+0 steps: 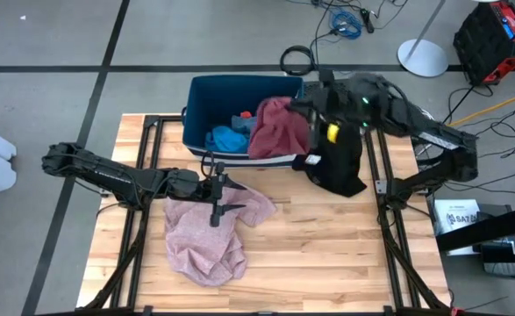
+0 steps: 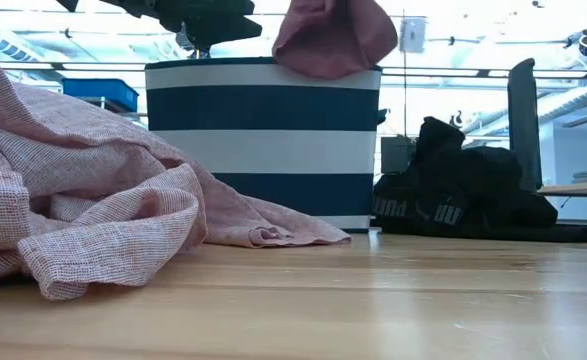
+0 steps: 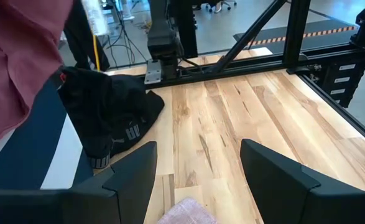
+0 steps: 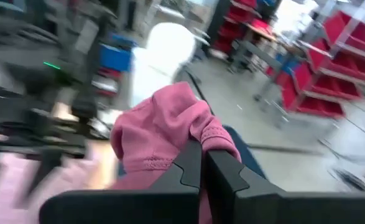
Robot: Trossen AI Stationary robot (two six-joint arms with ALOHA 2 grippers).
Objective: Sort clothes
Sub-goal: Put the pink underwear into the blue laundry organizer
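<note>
A maroon garment (image 1: pixel 275 127) hangs over the right part of the dark blue striped bin (image 2: pixel 263 140), with my right gripper (image 4: pixel 202 167) shut on it. A bright blue garment (image 1: pixel 226 139) lies inside the bin. On the table right of the bin, a black garment (image 1: pixel 336 162) lies in a heap. Spread on the table in front of the bin is a pale pink garment (image 1: pixel 209 233). My left gripper (image 3: pixel 198 180) stands open above its far edge, with nothing between the fingers. My right gripper pinches a bunched fold of the maroon garment (image 4: pixel 198 134) between its two shut fingers, coming from the table's right side, roughly level. The garment is lifted and hangs below the fingers, its lower end (image 2: pixel 328 65) down at the bin's top rim.
Black frame rails (image 1: pixel 380 184) run along the table's left and right sides. Bare wood (image 1: pixel 327 254) lies at the near right of the table. Cables and stands sit on the floor beyond the far edge.
</note>
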